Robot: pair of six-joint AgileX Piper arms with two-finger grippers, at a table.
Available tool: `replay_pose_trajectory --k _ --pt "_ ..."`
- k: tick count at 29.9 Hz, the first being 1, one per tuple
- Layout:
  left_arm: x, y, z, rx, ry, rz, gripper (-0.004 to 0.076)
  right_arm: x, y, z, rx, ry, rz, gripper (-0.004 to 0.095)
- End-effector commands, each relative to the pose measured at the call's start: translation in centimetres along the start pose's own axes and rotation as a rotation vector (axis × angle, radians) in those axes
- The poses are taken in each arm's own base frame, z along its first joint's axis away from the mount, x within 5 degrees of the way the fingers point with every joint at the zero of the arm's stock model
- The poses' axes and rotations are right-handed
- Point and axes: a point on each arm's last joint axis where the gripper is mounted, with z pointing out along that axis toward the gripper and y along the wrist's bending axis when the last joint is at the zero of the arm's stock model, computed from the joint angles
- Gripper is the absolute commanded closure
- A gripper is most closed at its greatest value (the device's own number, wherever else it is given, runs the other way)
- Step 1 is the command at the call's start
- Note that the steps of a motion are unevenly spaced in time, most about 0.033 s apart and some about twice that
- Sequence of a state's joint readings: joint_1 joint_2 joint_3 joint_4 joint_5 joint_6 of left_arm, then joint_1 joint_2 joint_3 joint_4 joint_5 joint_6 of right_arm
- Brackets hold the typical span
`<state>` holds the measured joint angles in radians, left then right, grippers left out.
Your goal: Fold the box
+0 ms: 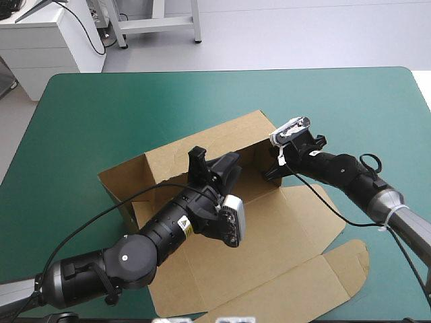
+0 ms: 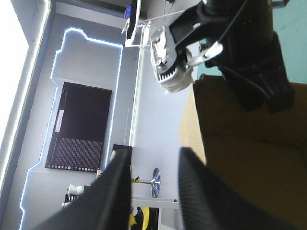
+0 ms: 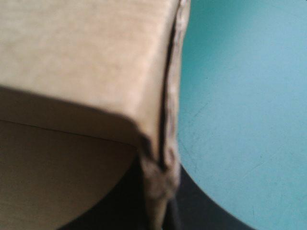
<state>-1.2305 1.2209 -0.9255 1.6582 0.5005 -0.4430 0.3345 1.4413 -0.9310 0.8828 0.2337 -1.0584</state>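
Walls of the brown box (image 1: 202,145) stand raised at the middle of the teal-green desk (image 1: 94,108), the lid (image 1: 289,249) lying flat toward the near edge. The left gripper (image 1: 213,161) hangs over the box by its far side, fingers spread and holding nothing. The right gripper (image 1: 272,172) pinches the box's end wall (image 3: 160,120) between its black fingers.

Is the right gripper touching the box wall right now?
Touching. In the right wrist view, a raised wall edge of the box sits pinched between the black fingers of the right gripper.
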Motion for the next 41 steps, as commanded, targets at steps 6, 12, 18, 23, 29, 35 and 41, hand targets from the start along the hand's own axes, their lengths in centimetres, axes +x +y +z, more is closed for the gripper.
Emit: replay_pose_trajectory --k 6,12,18,23,29,35,41 --pt "-1.5 3.3 -1.5 -0.069 -0.035 -0.115 0.0704 -1.6 -0.3 -1.2 0.037 -0.075 0.003 0.0927" --pt "0.6 7.4 -1.5 -0.05 0.105 -0.239 0.0704 -1.6 -0.3 -1.2 0.035 -0.074 0.003 0.0927" --pt "5.1 12.1 -2.6 -0.033 0.345 -0.499 0.0704 -1.6 -0.3 -1.2 0.035 -0.073 0.0 0.0927" --pt "9.2 14.8 -4.6 -0.041 0.552 -0.724 0.0704 -1.5 -0.3 -1.2 0.035 -0.067 -0.02 0.0927" --pt "12.9 14.4 -6.6 0.062 0.753 -0.959 0.0705 -1.4 -0.1 -1.3 0.016 -0.057 -0.025 0.0927" --pt "15.6 14.6 -8.0 0.015 0.86 -1.073 0.0709 -1.2 0.3 -2.3 -0.022 0.006 -0.034 0.0927" --pt "16.0 14.8 -8.5 -0.008 0.881 -1.076 0.071 -2.0 -0.2 -4.4 0.023 0.184 -0.006 0.0927"
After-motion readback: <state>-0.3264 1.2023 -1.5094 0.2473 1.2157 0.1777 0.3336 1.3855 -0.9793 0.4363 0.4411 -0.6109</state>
